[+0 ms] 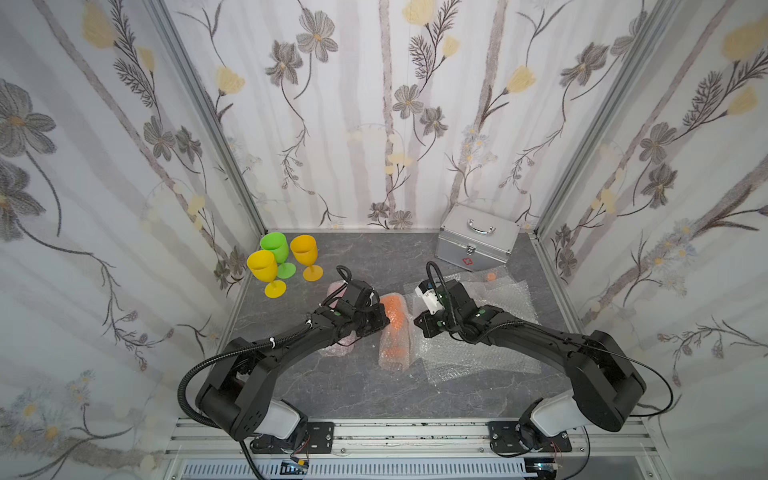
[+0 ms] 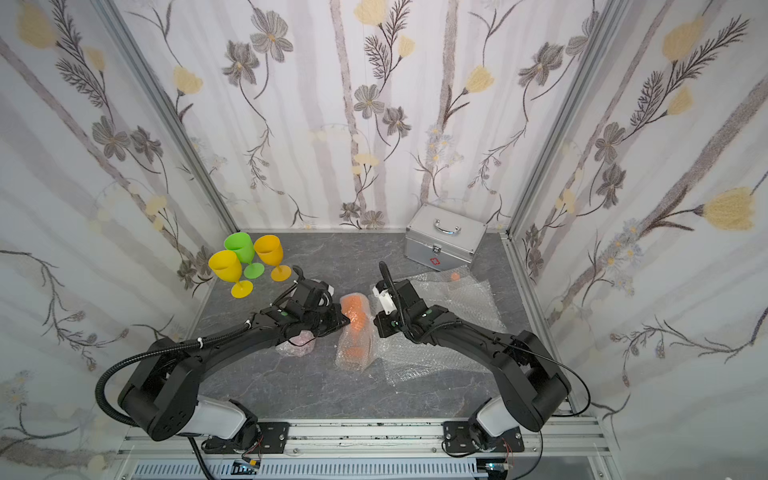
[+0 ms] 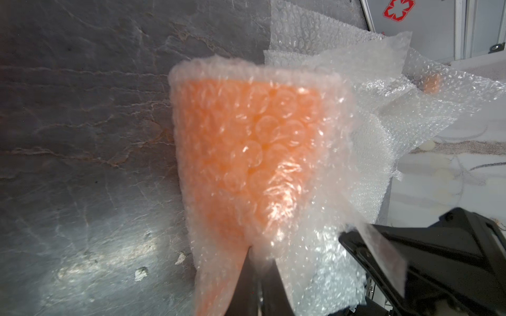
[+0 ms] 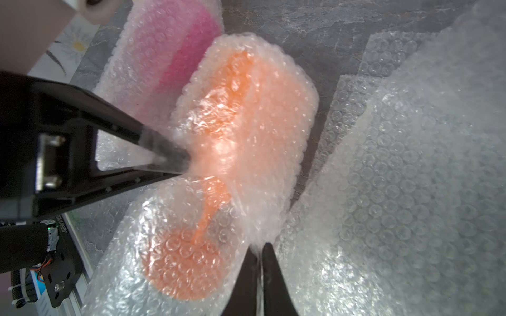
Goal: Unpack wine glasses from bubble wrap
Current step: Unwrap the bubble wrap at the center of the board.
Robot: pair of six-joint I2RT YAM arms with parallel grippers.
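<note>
An orange wine glass (image 1: 394,328) lies on its side in a roll of bubble wrap (image 4: 273,153) at mid-table, between both grippers. My left gripper (image 3: 256,251) is shut on the wrap at one side of the roll, seen in a top view (image 2: 347,320) too. My right gripper (image 4: 260,246) pinches the wrap's edge on the opposite side, jaws nearly together with film between them. A pink wine glass (image 4: 175,49), also wrapped, lies beside the roll under my left arm. Green (image 1: 275,247), yellow (image 1: 262,266) and amber-yellow (image 1: 304,249) wine glasses stand upright, unwrapped, at the back left.
Flat, crinkled bubble wrap sheets (image 1: 478,357) cover the table under and beyond my right arm. A silver case (image 1: 478,241) with a red cross stands at the back right. An orange cap (image 1: 491,276) shows near the sheets' far edge. Walls close in on three sides.
</note>
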